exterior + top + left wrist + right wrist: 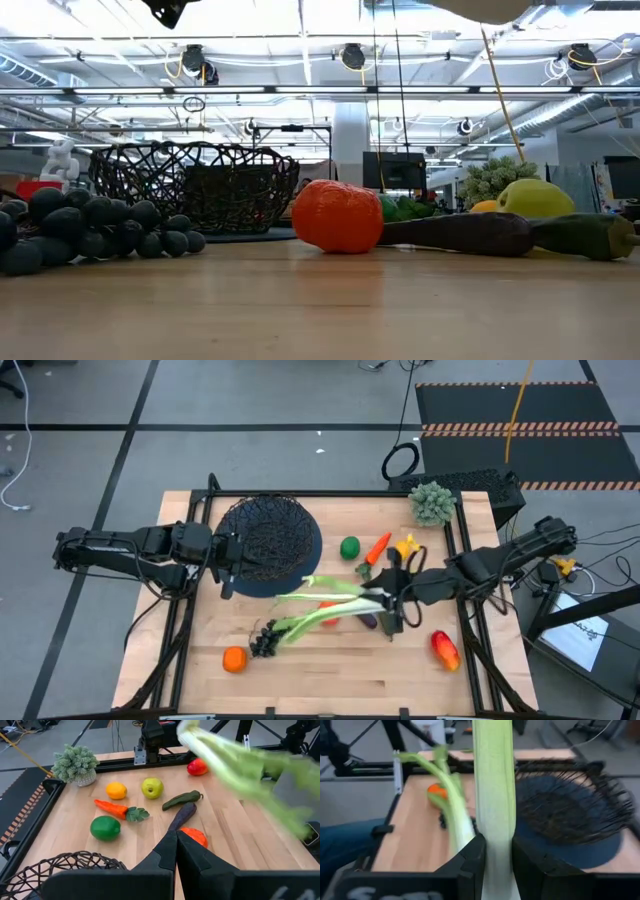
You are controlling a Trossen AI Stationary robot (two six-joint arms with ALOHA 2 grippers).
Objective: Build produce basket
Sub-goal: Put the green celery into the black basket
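Observation:
The black wire basket (268, 538) stands at the table's far left on a dark round mat. My left gripper (226, 565) hovers shut at its left rim, its fingers (176, 852) together. My right gripper (390, 608) is shut on the long pale-green leafy stalk (320, 615), which reaches left over the table's middle. On the wood lie a green fruit (349, 547), carrot (377, 548), lemon (405, 546), eggplant (182, 816), cucumber (181, 800), mango (445, 650), grapes (263, 643) and two oranges (234, 659) (195, 836). My right gripper pinches the stalk's thick pale stem (494, 827) between its two fingers (470, 857). It comes from the table's right side, slanting a little down, and the stem runs on forward past the fingertips. The stalk is lifted clear of the table, its leafy end toward the basket.
A grey-green frilly clump (432, 502) sits at the far right corner. A black frame rail (330, 494) borders the table. Bare wood lies along the near edge (340, 685) between the orange and the mango.

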